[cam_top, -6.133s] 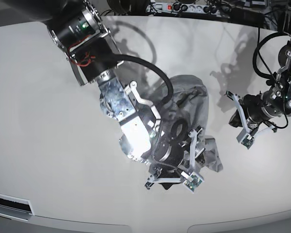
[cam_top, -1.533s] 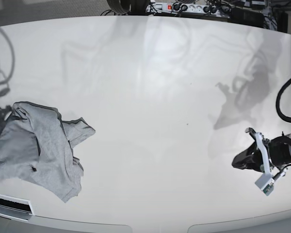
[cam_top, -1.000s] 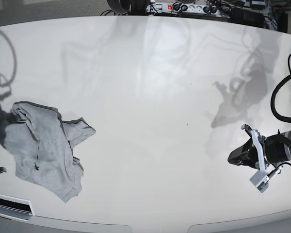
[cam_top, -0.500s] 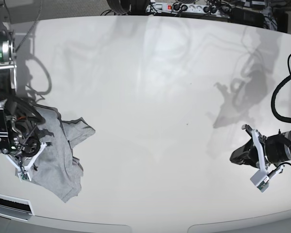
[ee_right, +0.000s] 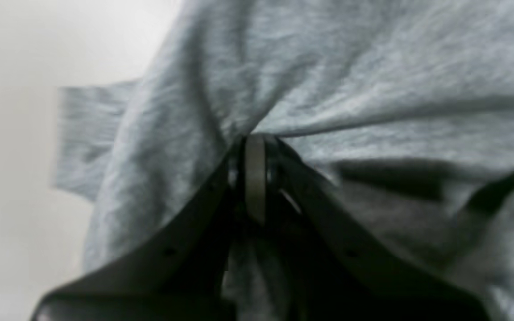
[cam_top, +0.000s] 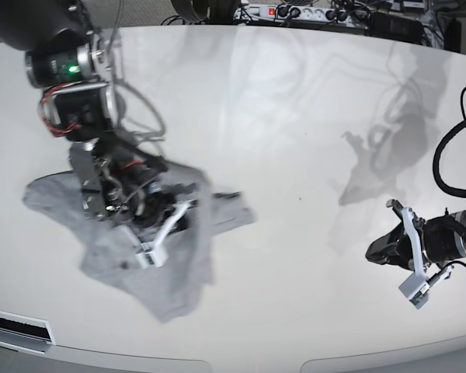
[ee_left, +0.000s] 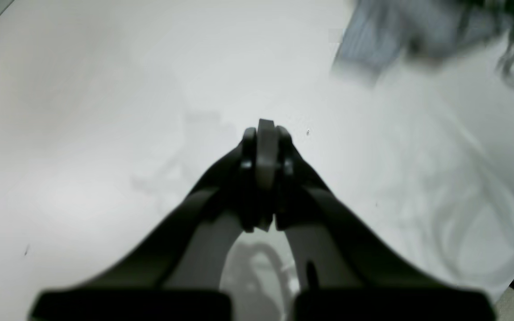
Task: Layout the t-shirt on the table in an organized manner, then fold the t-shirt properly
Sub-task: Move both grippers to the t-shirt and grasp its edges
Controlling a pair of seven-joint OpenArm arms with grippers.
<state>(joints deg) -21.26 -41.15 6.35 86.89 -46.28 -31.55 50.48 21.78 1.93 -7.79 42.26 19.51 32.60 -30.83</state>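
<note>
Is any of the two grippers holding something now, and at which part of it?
The right gripper is shut on a bunched fold of the t-shirt; which part of the shirt cannot be told. The left gripper is shut and holds nothing.

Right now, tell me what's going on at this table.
The right pincer is shut on a bunch of the grey t-shirt, which sits crumpled and blurred with motion on the near left part of the white table in the base view. The left pincer is shut and empty, over bare table well away from the shirt. Nothing is laid flat or folded yet.
</note>
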